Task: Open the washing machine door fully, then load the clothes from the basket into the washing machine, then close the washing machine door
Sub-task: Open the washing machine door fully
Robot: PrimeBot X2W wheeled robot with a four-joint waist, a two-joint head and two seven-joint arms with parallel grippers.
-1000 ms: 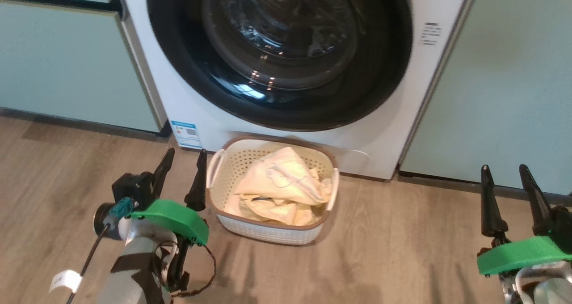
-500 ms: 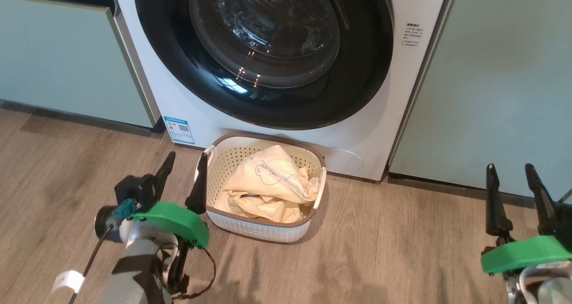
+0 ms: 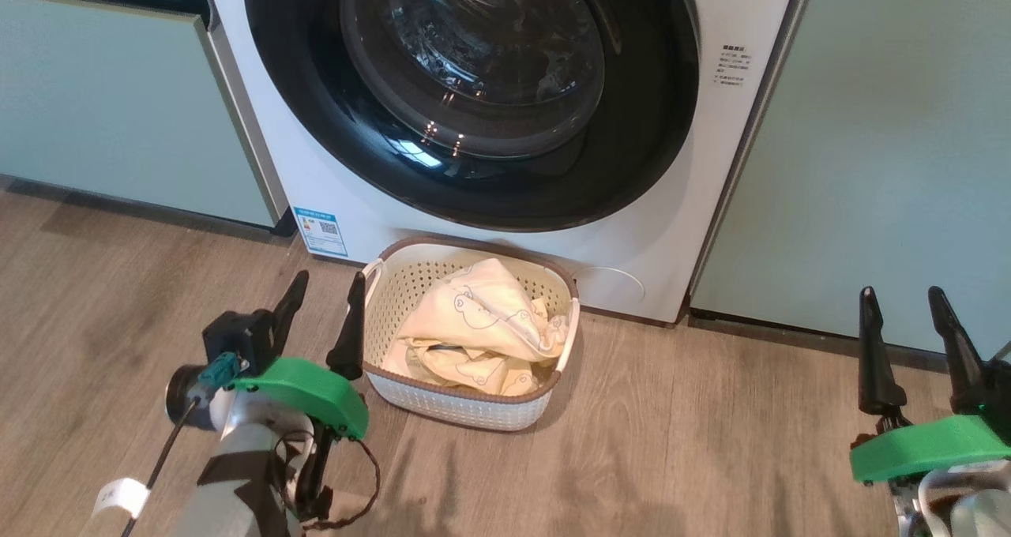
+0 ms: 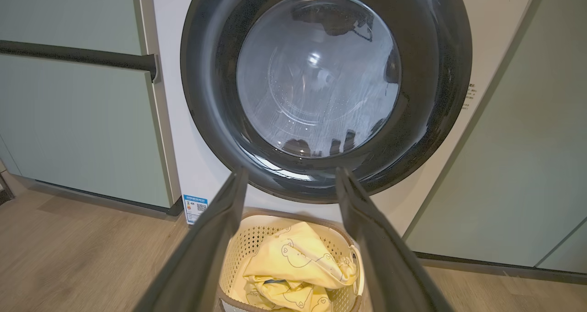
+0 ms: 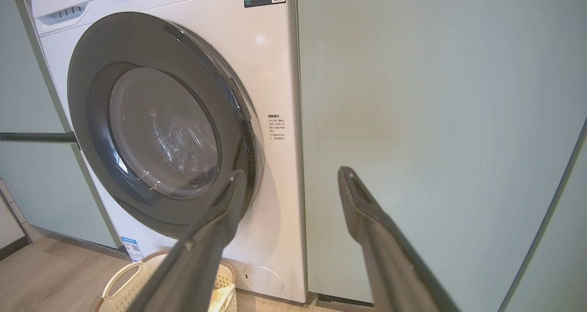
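washing machine door (image 3: 474, 87) closed; left tool (image 3: 329, 282), right tool (image 3: 902, 294) hover low, spread, empty.

The washing machine door (image 3: 474, 87) is cut off at 12 o'clock by the head view's top edge. The blue sticker (image 3: 320, 230) at its 7 o'clock and the printed note (image 3: 733, 65) at its 3 o'clock are too small to read. The clothes (image 3: 474, 324) hide the floor of the basket (image 3: 458, 407), the top garment covering those beneath.

Home laundry nook, washing machine (image 3: 695, 205), cabinets (image 3: 885, 142)
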